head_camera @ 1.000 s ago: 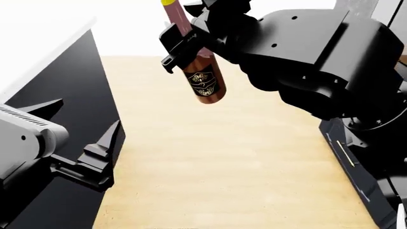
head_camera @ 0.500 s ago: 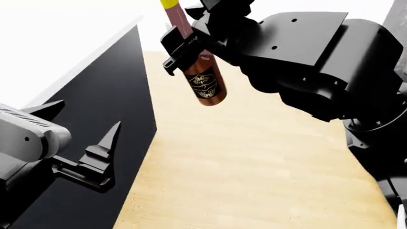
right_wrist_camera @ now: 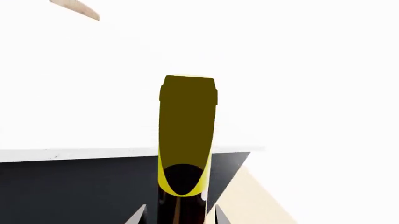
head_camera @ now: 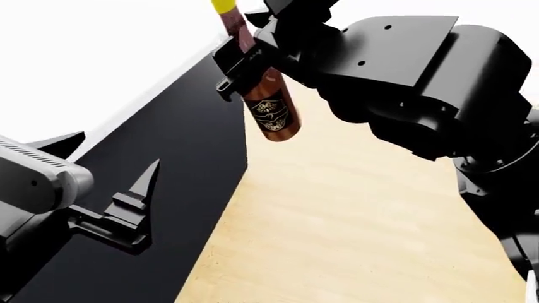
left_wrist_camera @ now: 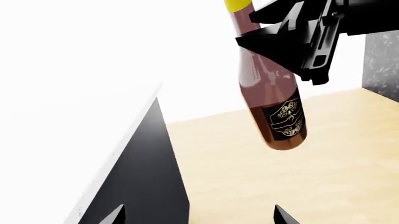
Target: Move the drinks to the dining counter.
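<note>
Wine bottle tilted, yellow top uppermost

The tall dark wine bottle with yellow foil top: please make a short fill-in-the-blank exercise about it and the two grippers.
1. The tall dark wine bottle with yellow foil top is held by the ____ gripper.
2. The left gripper holds ____.
3. The bottle hangs above the light ____ floor.
4. The dining counter's front panel is ____ in colour.

Missing words: right; nothing; wooden; black
</note>
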Tool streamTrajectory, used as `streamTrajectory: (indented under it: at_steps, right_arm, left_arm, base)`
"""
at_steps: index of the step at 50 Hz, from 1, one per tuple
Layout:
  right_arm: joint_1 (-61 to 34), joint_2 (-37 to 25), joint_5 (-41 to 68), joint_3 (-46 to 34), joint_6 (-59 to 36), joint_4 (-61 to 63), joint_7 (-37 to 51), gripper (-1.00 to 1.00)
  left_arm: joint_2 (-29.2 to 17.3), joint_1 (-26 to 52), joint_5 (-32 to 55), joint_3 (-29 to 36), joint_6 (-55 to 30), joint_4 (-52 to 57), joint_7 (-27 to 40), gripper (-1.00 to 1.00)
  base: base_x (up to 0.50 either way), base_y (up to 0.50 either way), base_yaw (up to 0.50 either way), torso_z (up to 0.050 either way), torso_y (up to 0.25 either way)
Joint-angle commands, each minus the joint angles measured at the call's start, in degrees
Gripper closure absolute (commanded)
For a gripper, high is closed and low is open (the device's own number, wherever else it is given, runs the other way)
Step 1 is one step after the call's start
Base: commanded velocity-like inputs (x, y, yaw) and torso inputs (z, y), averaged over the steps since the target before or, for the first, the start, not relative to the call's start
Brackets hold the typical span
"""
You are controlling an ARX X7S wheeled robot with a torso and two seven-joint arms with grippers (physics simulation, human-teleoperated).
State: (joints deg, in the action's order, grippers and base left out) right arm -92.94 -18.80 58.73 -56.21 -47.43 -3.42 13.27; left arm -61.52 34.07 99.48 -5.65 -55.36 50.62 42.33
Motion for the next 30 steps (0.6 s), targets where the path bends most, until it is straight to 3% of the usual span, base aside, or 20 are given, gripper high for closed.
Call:
streamTrajectory:
  at_steps: [1, 30]
  right_arm:
    - [-1.76, 0.25, -7.02, 2.07, -0.35, -0.25, 0.48, 1.00]
    - [-1.45, -0.15, -6.76, 1.81, -0.40, 0.04, 0.28, 1.00]
  left_arm:
    - [-0.20, -0.59, -0.03, -0.62, 0.21, 0.16, -0.25, -1.00]
    - [-0.08, -0.55, -0.29, -0.16, 0.18, 0.13, -0.13, -1.00]
  base:
    - [0.00, 0.00, 0.50, 0.000, 0.000]
    - [0.00, 0.00, 0.50, 0.001, 0.003]
